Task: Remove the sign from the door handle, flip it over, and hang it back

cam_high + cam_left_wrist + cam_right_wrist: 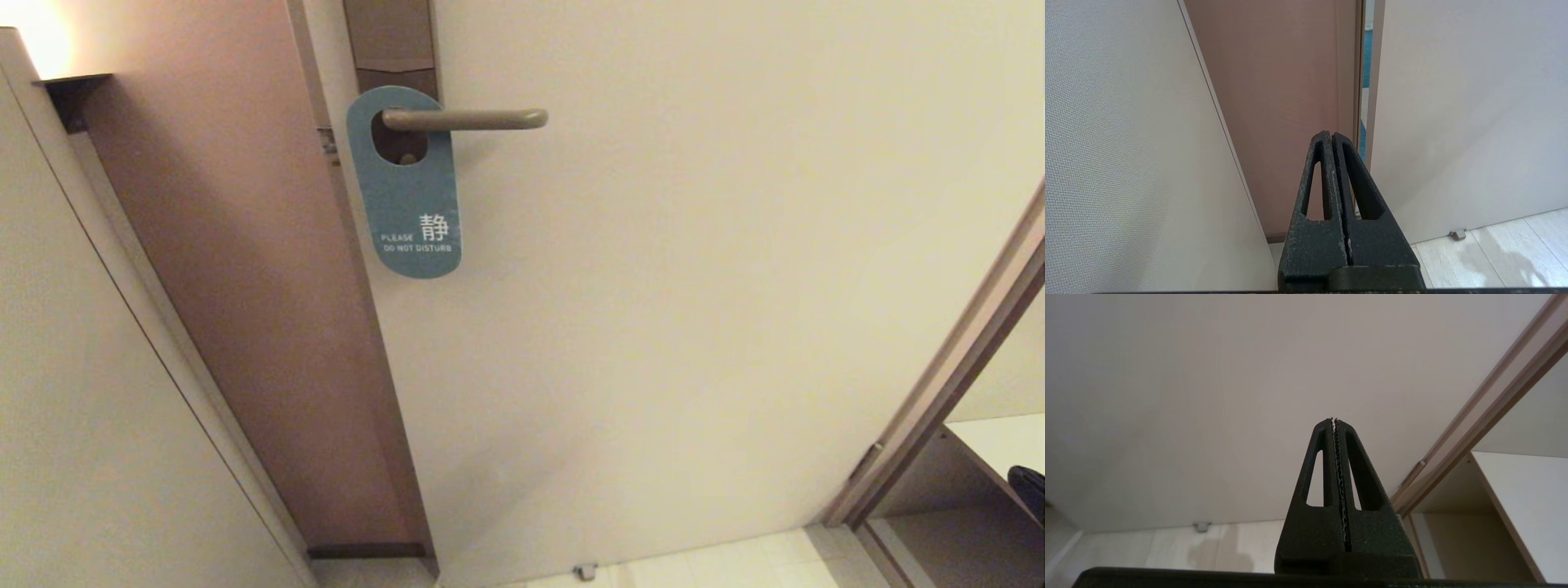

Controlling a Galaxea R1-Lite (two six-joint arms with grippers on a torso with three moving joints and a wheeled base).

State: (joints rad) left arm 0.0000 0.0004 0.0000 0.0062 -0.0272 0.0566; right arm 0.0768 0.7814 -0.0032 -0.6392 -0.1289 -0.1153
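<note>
sign [406,192] hung on door handle [465,119], upper left of centre, head view, teal face out | left gripper [1332,136], right gripper [1334,421]: fingers together, nothing held | risk: card may snag on the lever or be dropped mid-flip

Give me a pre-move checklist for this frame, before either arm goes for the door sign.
1. Sign hangs on the door handle through its oval hole: ok.
2. Teal "DO NOT DISTURB" side faces out, so not yet flipped: ok.
3. Handle's free end unobstructed for sliding the sign off: ok.
4. Right gripper open for a grasp: not ok, fingers shut, empty, low by the door.
5. Left gripper open: not ok, shut, empty, near the door edge.
6. Sign visible in a wrist view: not ok.
</note>
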